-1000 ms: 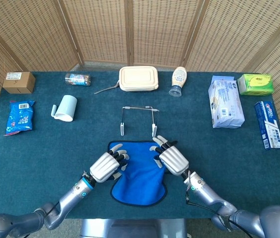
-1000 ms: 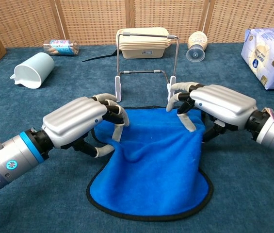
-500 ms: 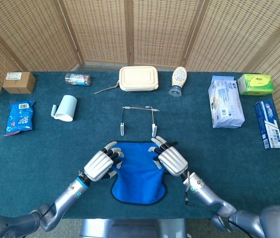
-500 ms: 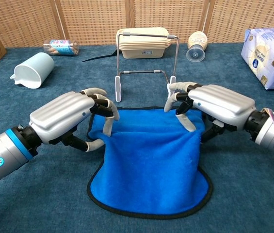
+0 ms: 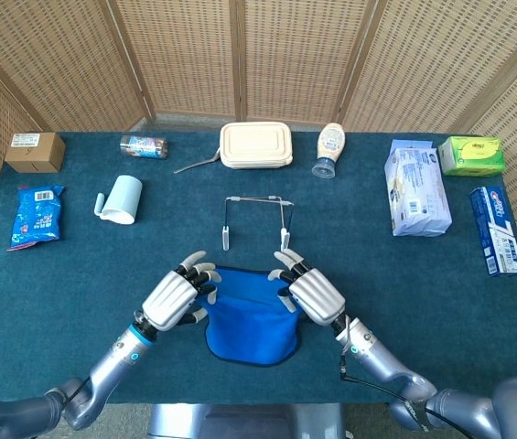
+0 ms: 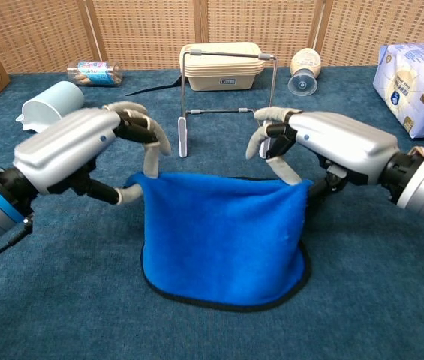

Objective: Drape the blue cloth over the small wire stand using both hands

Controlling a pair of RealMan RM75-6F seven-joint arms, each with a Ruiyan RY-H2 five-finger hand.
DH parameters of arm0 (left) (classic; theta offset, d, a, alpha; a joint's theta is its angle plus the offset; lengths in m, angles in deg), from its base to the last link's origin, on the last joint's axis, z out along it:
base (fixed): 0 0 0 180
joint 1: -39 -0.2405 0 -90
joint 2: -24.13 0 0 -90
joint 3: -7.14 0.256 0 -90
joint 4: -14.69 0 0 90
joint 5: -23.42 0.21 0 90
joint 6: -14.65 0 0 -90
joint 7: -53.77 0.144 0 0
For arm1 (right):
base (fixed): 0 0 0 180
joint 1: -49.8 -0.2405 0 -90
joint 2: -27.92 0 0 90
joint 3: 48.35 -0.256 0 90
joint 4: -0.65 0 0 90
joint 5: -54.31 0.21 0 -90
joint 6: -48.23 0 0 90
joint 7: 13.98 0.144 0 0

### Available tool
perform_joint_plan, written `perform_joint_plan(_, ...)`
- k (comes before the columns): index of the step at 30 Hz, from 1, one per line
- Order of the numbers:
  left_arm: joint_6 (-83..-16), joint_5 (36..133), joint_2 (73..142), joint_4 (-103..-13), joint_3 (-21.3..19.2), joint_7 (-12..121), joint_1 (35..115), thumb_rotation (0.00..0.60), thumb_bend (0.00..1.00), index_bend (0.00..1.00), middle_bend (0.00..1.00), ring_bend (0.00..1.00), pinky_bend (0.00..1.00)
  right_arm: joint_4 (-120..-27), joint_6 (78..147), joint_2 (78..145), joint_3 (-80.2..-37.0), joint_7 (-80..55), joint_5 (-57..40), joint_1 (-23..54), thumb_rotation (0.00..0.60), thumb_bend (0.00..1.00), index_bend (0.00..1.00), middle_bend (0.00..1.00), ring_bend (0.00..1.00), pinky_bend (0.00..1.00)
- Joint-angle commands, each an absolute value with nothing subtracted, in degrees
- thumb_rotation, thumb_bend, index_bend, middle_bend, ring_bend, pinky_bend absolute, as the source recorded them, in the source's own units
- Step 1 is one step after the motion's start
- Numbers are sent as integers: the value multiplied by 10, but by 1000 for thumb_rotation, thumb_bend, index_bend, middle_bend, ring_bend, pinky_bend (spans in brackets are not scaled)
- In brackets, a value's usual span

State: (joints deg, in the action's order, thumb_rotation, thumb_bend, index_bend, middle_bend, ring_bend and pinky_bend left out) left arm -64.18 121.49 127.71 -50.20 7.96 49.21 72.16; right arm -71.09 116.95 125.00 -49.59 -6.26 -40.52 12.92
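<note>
The blue cloth [image 5: 249, 315] [image 6: 223, 232], edged in black, hangs stretched between my two hands with its lower edge still on the table. My left hand [image 5: 172, 299] [image 6: 69, 146] grips its top left corner. My right hand [image 5: 315, 294] [image 6: 332, 142] grips the top right corner. The small wire stand [image 5: 256, 219] [image 6: 227, 94] stands upright just beyond the cloth, apart from both hands.
On the teal table [image 5: 75, 274] lie a light blue cup [image 5: 122, 198] on its side, a cream lunch box [image 5: 255, 144], a squeeze bottle [image 5: 329, 149], a tissue pack [image 5: 416, 187], a cardboard box [image 5: 35, 151] and a snack bag [image 5: 36, 215].
Both hands have risen and lifted the cloth's top edge off the table. The left hand moved out to the left, pulling the cloth taut between them.
</note>
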Motion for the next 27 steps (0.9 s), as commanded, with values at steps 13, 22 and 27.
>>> perform_joint_plan(13,-655,1195,1164,-652,18,512,733,600,483,705,400,278,126,-872,1139,1147,-568,-105,-355,101,600,382,815,328,43,66)
perform_joint_plan(22,-642,1167,1116,-709,-44,506,760,600,478,710,402,278,123,-944,1106,1094,-634,-123,-300,70,600,381,813,328,43,66)
perform_joint_plan(27,-630,1145,1094,-736,-74,502,774,600,478,710,402,278,123,-961,1095,1075,-663,-125,-271,55,600,382,813,328,43,66)
